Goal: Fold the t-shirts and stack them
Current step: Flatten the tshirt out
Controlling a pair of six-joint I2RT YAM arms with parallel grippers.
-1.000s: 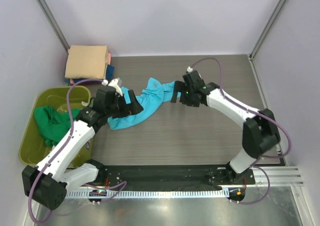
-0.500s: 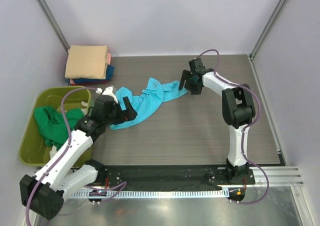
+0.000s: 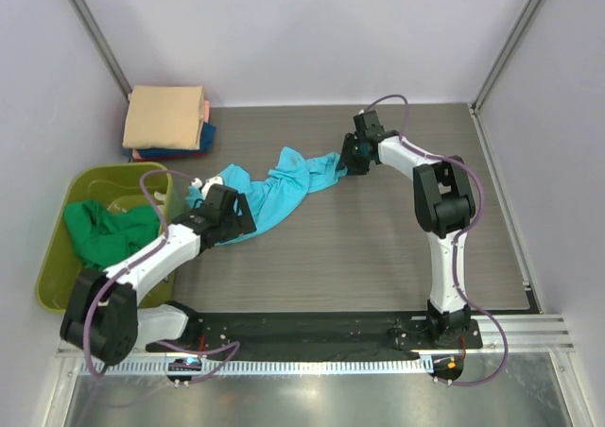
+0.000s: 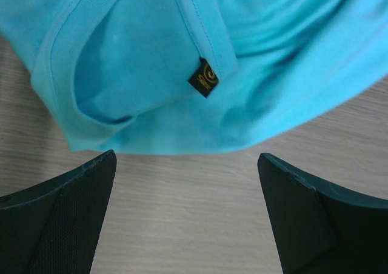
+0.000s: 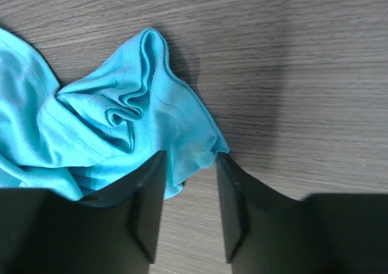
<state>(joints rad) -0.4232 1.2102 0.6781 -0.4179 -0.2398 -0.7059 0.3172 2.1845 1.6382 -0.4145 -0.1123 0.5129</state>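
Wooden table (image 3: 378, 257) bears turquoise t-shirt (image 3: 284, 186), edge inside right claw (image 5: 190, 160).

Turquoise t-shirt (image 3: 284, 186), shirt stack (image 3: 165, 115) on table (image 3: 378, 247)

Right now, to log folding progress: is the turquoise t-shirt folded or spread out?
Neither: crumpled. The turquoise t-shirt lies bunched in wrinkled ridges on the table, unfolded.

small black tag (image 4: 205, 78) inside turquoise t-shirt (image 4: 139, 74) collar, gold round emblem; lettering unreadable
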